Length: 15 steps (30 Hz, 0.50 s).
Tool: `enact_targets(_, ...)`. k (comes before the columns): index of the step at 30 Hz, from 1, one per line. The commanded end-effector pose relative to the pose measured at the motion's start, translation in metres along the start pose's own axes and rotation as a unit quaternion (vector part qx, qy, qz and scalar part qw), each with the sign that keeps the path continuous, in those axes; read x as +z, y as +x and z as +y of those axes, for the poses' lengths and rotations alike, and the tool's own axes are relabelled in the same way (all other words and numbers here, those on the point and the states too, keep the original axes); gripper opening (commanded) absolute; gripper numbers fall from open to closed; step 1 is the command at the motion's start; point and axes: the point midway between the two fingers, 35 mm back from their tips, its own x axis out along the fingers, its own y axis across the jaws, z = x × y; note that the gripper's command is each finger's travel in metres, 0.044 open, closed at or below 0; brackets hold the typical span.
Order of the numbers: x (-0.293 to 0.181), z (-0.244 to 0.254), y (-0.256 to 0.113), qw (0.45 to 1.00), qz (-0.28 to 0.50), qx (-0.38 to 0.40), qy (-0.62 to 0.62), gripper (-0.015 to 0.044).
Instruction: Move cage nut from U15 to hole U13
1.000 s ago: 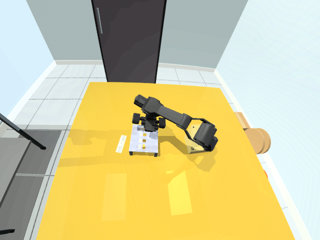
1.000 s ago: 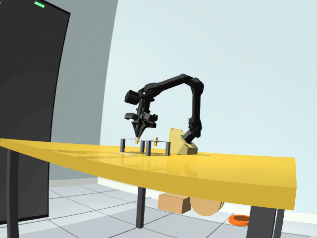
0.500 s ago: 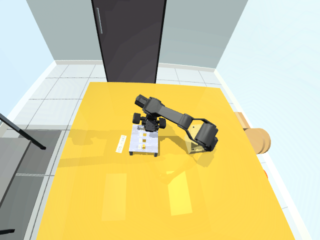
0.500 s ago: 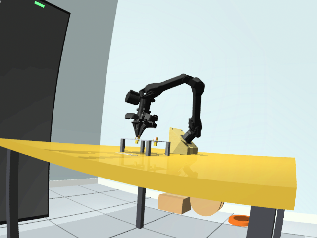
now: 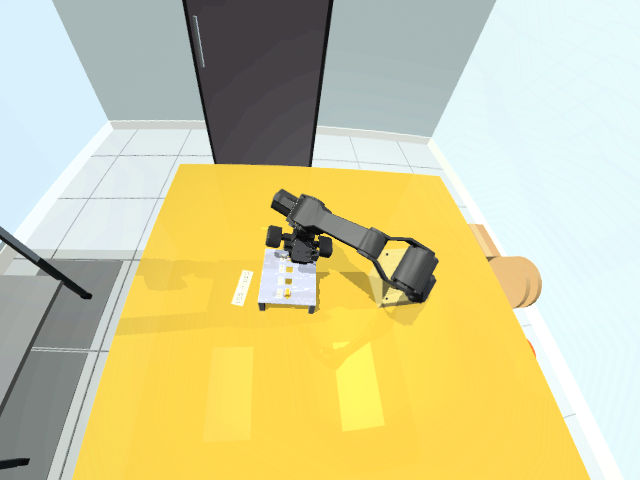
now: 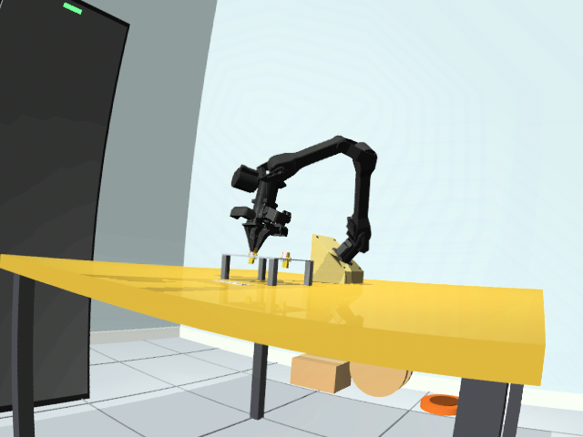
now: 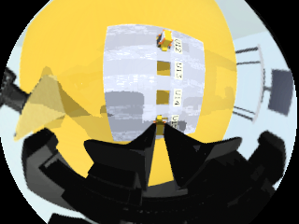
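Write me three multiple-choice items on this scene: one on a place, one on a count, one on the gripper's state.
1. Beside which label does the other nut sit?
A) U14
B) U12
C) U13

2. How many legs of the rail stand show in the exterior view?
A) Two
B) Six
C) Four

3. How is the gripper?
A) Shut on the nut at U15
B) Wide open above U13
C) Shut on nothing, off to the side

1: B, the wrist view shows that nut next to the U12 label.
2: C, four dark legs stand under the plate there.
3: A, the fingertips meet around the yellow nut at the U15 hole.
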Motion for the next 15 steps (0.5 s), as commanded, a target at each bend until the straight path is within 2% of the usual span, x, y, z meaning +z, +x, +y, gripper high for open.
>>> enact_targets(1, 0.0008, 0.0002, -0.0006, 1.000, -0.001, -0.004, 0.002, 0.0031)
enact_targets(15, 0.0007, 0.0009, -0.0007, 1.000, -0.001, -0.014, 0.002, 0.0031)
